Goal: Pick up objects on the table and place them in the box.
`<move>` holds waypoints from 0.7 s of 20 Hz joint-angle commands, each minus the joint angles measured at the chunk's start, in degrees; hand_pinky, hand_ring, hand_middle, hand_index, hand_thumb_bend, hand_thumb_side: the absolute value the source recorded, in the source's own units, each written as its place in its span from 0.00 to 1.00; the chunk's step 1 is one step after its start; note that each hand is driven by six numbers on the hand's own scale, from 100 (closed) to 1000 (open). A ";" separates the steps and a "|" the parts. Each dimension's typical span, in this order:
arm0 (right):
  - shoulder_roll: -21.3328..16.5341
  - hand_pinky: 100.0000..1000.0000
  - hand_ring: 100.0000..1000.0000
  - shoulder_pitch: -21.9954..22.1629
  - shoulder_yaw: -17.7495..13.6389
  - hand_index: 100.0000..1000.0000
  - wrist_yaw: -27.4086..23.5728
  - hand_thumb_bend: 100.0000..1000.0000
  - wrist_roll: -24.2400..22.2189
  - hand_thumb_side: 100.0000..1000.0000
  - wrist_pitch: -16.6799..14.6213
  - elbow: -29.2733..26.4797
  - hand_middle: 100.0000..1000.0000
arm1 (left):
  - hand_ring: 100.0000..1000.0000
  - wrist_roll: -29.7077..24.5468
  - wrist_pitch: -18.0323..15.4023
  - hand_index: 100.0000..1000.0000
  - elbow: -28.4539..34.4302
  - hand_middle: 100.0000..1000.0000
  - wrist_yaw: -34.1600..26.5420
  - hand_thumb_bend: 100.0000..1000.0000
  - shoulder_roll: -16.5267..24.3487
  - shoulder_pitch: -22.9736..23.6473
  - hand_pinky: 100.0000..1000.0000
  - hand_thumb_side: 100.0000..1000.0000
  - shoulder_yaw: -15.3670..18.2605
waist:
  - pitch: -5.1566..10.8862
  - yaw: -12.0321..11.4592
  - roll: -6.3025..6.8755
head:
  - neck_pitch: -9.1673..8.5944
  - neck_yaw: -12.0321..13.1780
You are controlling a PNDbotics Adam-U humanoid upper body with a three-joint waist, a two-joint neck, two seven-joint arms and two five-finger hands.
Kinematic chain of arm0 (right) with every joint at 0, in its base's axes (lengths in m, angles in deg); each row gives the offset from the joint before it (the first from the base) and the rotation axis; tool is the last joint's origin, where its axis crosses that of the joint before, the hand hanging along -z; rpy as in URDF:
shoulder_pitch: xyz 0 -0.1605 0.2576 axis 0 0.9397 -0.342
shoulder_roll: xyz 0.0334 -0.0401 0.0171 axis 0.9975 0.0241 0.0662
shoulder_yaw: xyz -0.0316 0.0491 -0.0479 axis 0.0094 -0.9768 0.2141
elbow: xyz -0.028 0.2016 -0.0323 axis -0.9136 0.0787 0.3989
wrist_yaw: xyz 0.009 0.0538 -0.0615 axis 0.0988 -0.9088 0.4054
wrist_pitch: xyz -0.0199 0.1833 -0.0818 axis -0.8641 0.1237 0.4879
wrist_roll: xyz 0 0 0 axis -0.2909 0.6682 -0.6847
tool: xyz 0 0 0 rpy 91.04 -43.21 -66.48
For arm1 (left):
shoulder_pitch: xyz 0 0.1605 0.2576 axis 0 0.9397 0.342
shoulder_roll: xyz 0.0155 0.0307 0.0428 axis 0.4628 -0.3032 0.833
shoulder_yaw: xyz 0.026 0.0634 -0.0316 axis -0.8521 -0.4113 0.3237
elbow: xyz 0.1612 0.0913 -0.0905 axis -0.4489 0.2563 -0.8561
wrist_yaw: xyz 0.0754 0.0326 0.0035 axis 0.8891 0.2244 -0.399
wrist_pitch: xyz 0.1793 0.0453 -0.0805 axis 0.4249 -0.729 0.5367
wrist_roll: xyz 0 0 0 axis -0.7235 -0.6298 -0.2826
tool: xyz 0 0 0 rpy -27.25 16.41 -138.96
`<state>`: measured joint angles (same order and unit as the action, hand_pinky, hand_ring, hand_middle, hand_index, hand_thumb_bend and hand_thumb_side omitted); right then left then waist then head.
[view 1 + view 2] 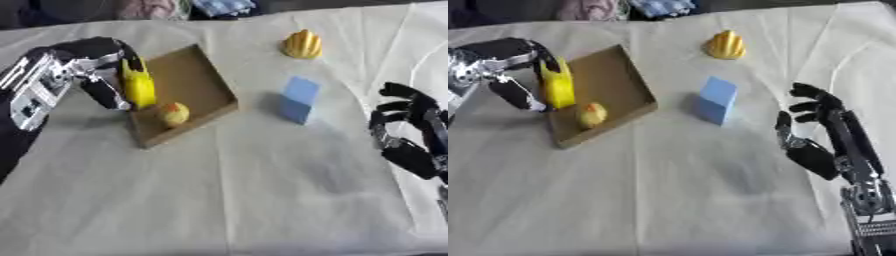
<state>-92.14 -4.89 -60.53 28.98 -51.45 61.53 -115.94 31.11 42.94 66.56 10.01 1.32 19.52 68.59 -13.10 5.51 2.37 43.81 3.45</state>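
Left eye view: a creased white cloth (262, 200) is covering the table; blurred fabric is showing along the far edge. No readable writing or labels. The left hand (101, 65) is curling round a yellow block (138, 86) at the left edge of the cardboard box (197, 75). A yellow-orange round fruit (173, 113) is lying inside the box. The blue block (299, 99) and yellow shell-shaped object (302, 44) are sitting on the cloth. The right hand (820, 130) is resting relaxed, holding nothing.

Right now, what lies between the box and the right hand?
The blue block stands between the box and the right hand, on bare cloth, clearest in the right eye view.
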 commanded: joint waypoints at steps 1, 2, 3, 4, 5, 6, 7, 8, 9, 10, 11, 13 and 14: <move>-1.93 0.64 0.70 -0.88 -0.20 0.88 0.25 0.00 -0.17 0.28 -0.04 -1.08 0.78 | 0.64 2.18 1.36 0.76 4.66 0.66 -2.06 0.57 2.83 0.24 0.70 0.19 3.34 | 1.68 -0.22 -0.02 | -0.17 0.02; -2.42 0.64 0.70 -1.11 -0.23 0.88 0.27 0.00 -0.18 0.28 -0.01 -1.16 0.78 | 0.64 3.33 1.80 0.76 6.40 0.67 -3.64 0.58 3.08 0.90 0.71 0.20 4.45 | 1.66 -0.32 -0.05 | -0.17 0.00; -3.00 0.64 0.70 -1.40 -0.24 0.88 0.27 0.00 -0.20 0.28 0.04 -1.22 0.78 | 0.65 4.57 2.04 0.76 8.13 0.67 -5.85 0.59 3.29 1.64 0.72 0.22 5.49 | 1.64 -0.42 -0.07 | -0.17 0.00; -3.72 0.64 0.70 -1.79 -0.20 0.88 0.26 0.00 -0.27 0.28 0.09 -1.24 0.78 | 0.65 6.02 2.10 0.76 9.89 0.67 -8.63 0.59 3.56 2.54 0.72 0.22 6.62 | 1.61 -0.54 -0.08 | -0.20 -0.03; -4.41 0.65 0.70 -2.20 -0.15 0.89 0.24 0.00 -0.37 0.27 0.13 -1.23 0.78 | 0.64 7.43 2.26 0.75 11.48 0.66 -10.98 0.60 3.96 3.43 0.72 0.23 7.61 | 1.60 -0.67 -0.10 | -0.21 -0.12; -5.28 0.65 0.71 -2.74 -0.08 0.89 0.25 0.00 -0.53 0.27 0.17 -1.14 0.78 | 0.64 9.08 2.45 0.75 13.25 0.66 -12.84 0.60 4.33 4.51 0.72 0.24 8.73 | 1.61 -0.84 -0.14 | -0.19 -0.29; -6.04 0.65 0.71 -3.24 -0.04 0.89 0.24 0.00 -0.67 0.27 0.19 -1.03 0.79 | 0.64 10.52 2.73 0.75 14.84 0.66 -14.34 0.61 4.59 5.57 0.72 0.25 9.61 | 1.60 -0.97 -0.18 | -0.18 -0.38; -7.00 0.65 0.71 -3.91 -0.05 0.89 0.25 0.00 -0.78 0.27 0.23 -0.89 0.79 | 0.64 12.08 2.99 0.75 16.54 0.66 -15.75 0.61 4.66 6.80 0.72 0.25 10.65 | 1.58 -1.15 -0.20 | -0.17 -0.47; -7.85 0.65 0.71 -4.53 -0.07 0.89 0.18 0.00 -0.85 0.26 0.28 -0.70 0.79 | 0.63 13.45 3.31 0.75 18.04 0.66 -16.92 0.62 4.70 7.94 0.72 0.26 11.50 | 1.55 -1.29 -0.24 | -0.15 -0.56; -8.97 0.65 0.71 -5.33 -0.12 0.89 0.14 0.00 -0.91 0.26 0.38 -0.44 0.79 | 0.63 14.91 3.61 0.75 19.59 0.66 -17.96 0.62 4.55 9.22 0.71 0.27 12.46 | 1.52 -1.48 -0.28 | -0.16 -0.70; -10.06 0.65 0.71 -6.13 -0.14 0.90 0.16 0.00 -0.98 0.26 0.35 -0.24 0.79 | 0.62 16.19 3.94 0.74 20.91 0.65 -18.84 0.64 4.31 10.39 0.71 0.27 13.25 | 1.50 -1.65 -0.33 | -0.16 -0.81; -12.77 0.66 0.71 -8.16 -0.06 0.90 -0.40 0.00 -1.23 0.25 0.51 0.55 0.79 | 0.61 18.89 4.61 0.74 23.35 0.64 -20.80 0.65 3.26 12.91 0.70 0.28 14.91 | 1.44 -2.07 -0.46 | -0.19 -1.13; -14.50 0.66 0.71 -9.52 0.03 0.90 -0.78 0.00 -1.45 0.25 0.61 1.09 0.80 | 0.60 20.34 4.91 0.74 24.45 0.63 -21.99 0.65 2.43 14.29 0.69 0.28 15.75 | 1.41 -2.33 -0.56 | -0.22 -1.33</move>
<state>-103.55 -13.53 -60.37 28.59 -52.66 62.13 -114.74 49.73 47.54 88.78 -10.58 3.09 34.23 82.54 -13.10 3.12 2.34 43.80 2.39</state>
